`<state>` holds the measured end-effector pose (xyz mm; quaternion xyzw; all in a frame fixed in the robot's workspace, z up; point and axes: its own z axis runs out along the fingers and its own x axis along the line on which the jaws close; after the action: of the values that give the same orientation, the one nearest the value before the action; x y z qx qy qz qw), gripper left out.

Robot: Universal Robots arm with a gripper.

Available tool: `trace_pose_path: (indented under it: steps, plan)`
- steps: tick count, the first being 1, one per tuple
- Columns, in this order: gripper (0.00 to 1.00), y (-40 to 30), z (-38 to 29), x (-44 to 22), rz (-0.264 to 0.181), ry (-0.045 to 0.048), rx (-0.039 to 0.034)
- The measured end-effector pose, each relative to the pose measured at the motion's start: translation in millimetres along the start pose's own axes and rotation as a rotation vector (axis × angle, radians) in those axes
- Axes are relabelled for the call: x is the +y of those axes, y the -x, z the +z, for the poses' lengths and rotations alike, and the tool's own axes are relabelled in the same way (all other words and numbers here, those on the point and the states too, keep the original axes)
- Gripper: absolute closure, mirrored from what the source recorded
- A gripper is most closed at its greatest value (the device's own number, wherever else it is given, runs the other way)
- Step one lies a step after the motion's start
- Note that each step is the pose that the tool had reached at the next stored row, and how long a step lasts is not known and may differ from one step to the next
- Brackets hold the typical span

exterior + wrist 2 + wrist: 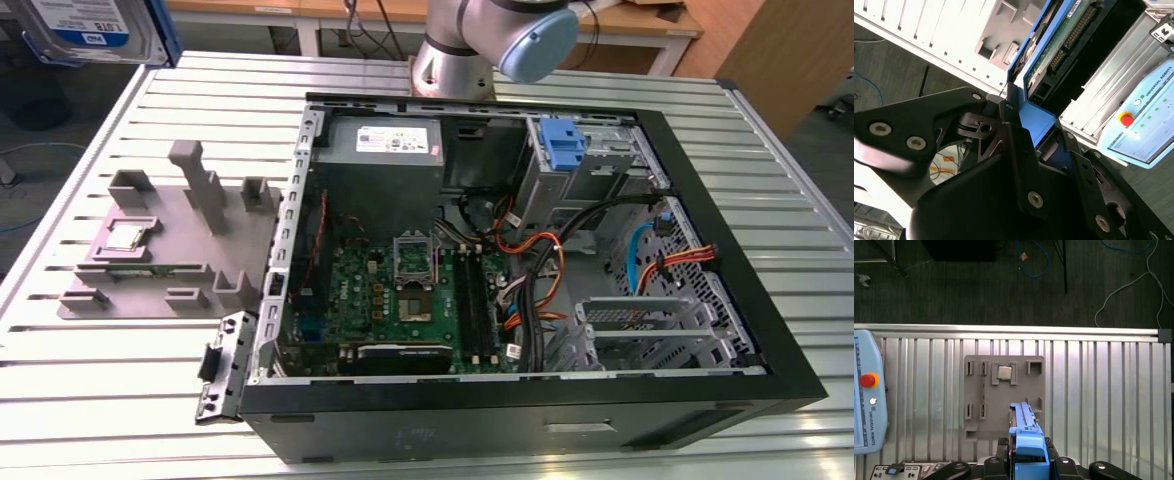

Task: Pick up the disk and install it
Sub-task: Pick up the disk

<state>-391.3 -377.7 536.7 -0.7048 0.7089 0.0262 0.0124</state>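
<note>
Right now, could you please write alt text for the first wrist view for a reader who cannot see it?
The gripper holds the blue-railed disk edge-on over a grey holder tray on a slatted metal table. A small square chip sits in one of the tray's pockets, and a control pendant is by the table's edge.

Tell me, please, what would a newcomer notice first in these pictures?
The open computer case takes the exterior view's middle and right, with its green board and orange cables bare. In both wrist views the fingers hold the disk by its blue rail, over the grey holder that carries a small silver chip.
</note>
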Motion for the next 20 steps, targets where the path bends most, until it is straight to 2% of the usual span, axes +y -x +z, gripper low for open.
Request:
trace_pose_path:
  steps: [15, 20]
  plan:
    - [0.63, 0.1, -0.2, -13.1, 0.0, 0.0, 0.0]
    - [0.63, -0.5, -0.3, -14.8, 0.0, 0.0, 0.0]
